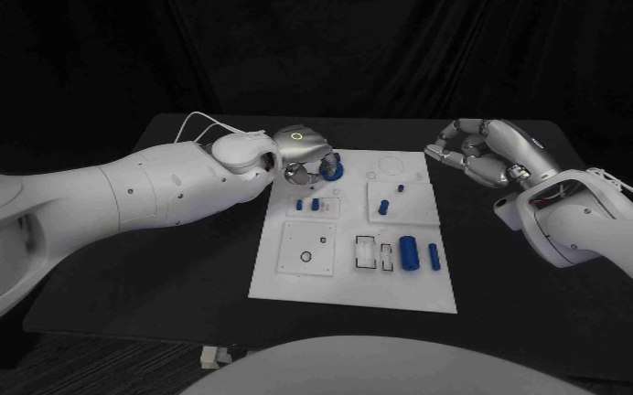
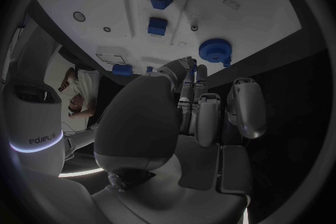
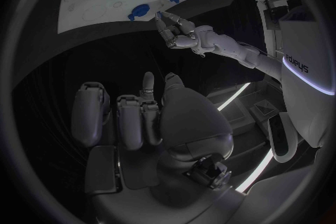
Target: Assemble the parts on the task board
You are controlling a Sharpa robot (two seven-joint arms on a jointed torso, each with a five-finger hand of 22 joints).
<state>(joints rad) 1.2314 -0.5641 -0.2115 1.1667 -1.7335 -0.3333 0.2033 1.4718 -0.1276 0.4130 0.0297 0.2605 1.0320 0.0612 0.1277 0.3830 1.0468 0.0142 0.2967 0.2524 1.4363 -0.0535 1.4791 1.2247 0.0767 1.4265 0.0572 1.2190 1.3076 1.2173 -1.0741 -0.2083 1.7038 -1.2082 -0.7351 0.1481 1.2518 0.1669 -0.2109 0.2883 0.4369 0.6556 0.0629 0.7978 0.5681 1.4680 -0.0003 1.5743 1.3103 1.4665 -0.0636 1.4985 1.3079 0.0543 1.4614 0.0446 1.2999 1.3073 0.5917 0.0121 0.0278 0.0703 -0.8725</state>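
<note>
gear (image 1: 333,168) just beside left fingers (image 1: 298,173)

Both hands (image 1: 306,159) (image 1: 472,152) empty — fingers (image 2: 207,117) loosely curled

Black table (image 1: 172,230) carrying the white task board (image 1: 356,290).
The board is lying flat at the middle, seemingly squared to the table edges.

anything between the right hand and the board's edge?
No. In the head view bare black table separates the right hand from the task board; the hand holds nothing.
</note>
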